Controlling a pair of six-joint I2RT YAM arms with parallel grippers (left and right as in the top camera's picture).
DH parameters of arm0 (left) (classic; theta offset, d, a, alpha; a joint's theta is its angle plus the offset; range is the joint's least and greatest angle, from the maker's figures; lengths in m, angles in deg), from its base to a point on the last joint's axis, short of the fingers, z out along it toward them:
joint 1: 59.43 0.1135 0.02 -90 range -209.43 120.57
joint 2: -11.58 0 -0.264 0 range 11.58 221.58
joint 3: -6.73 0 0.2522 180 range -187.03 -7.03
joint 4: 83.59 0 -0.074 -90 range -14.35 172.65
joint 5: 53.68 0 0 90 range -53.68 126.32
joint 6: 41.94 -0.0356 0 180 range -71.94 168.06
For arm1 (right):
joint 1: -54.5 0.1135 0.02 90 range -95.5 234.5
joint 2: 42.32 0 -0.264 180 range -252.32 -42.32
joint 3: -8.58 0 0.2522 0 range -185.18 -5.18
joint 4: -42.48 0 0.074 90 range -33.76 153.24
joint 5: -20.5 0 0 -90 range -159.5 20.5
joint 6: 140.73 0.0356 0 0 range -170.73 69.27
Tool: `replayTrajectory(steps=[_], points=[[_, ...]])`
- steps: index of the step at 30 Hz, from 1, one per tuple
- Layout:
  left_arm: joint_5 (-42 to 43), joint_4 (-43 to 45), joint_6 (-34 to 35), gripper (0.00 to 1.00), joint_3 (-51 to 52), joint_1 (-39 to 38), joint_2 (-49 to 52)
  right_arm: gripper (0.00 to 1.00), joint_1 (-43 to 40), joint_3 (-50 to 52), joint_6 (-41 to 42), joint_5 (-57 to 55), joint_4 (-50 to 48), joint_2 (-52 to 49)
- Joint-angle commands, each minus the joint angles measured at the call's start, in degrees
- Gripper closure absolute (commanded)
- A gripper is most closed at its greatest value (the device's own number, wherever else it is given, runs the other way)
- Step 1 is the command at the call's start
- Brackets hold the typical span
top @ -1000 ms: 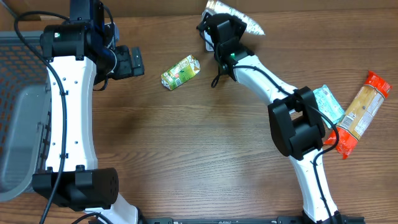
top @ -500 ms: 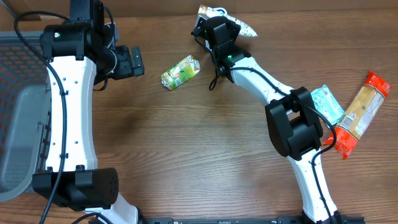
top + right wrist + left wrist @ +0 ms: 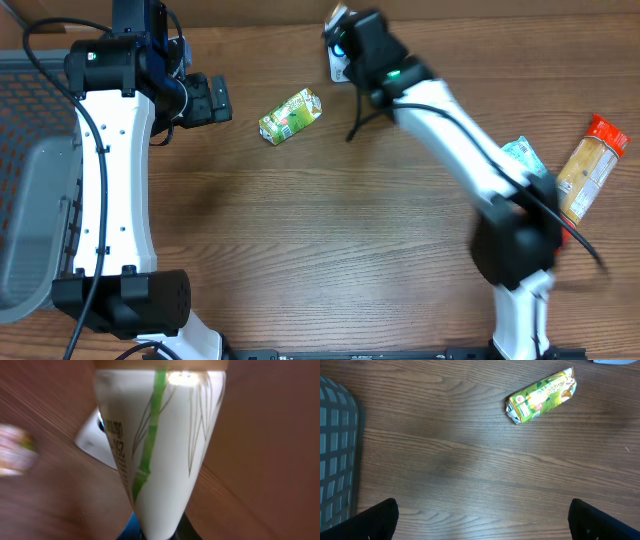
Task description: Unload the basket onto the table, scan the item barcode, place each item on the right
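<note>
Brown wood surface [image 3: 300, 230] overhead: right pincer [image 3: 348, 45] blurred near the far edge. Left wrist: left pincer [image 3: 484, 517] spread wide, empty, green packet [image 3: 541, 395] well ahead. Right wrist: jaws clamped on white pouch [image 3: 160, 450]; it is being carried away from the white scanner, to the right.

Robot arms: two, one left arm [image 3: 110, 150] and one right arm [image 3: 450, 120]. Packaged goods: four, no two alike.
- One green packet [image 3: 291, 115].
- One white pouch [image 3: 165, 450] with a green stalk print.
- One teal packet [image 3: 520, 152].
- One orange-ended packet [image 3: 590, 165].

Wire basket [image 3: 25, 110]: one. White flat object [image 3: 95, 442] beneath the pouch: one. Table [image 3: 300, 250]: one, wood-grained.
</note>
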Motion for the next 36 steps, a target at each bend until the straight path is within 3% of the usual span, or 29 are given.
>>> replayTrajectory(steps=[1,6,13,17,26,31,34,36], points=[[0.0,-0.1,0.6,0.0,0.0,0.2,0.6,0.96,-3.9,-2.2,17.7,19.6,6.9,17.1],[0.0,-0.1,0.6,0.01,0.0,0.2,0.6,0.96,-12.7,-2.2,28.3,38.4,20.3,23.9],[0.0,-0.1,0.6,0.0,0.0,0.2,0.6,0.96,-28.9,1.9,42.9,41.2,33.9,23.2],[0.0,-0.1,0.6,0.0,0.0,0.2,0.6,0.96,-36.0,10.9,46.9,41.2,31.5,21.4],[0.0,-0.1,0.6,0.0,0.0,0.2,0.6,0.96,-46.1,33.7,53.2,41.2,16.1,19.9],[0.0,-0.1,0.6,0.0,0.0,0.2,0.6,0.73,-48.7,36.7,52.7,40.9,17.3,19.9],[0.0,-0.1,0.6,0.0,0.0,0.2,0.6,0.47,-48.7,36.6,51.2,40.8,18.4,19.9],[0.0,-0.1,0.6,0.0,0.0,0.2,0.6,0.41,-48.7,36.6,51.2,40.8,19.3,19.9]])
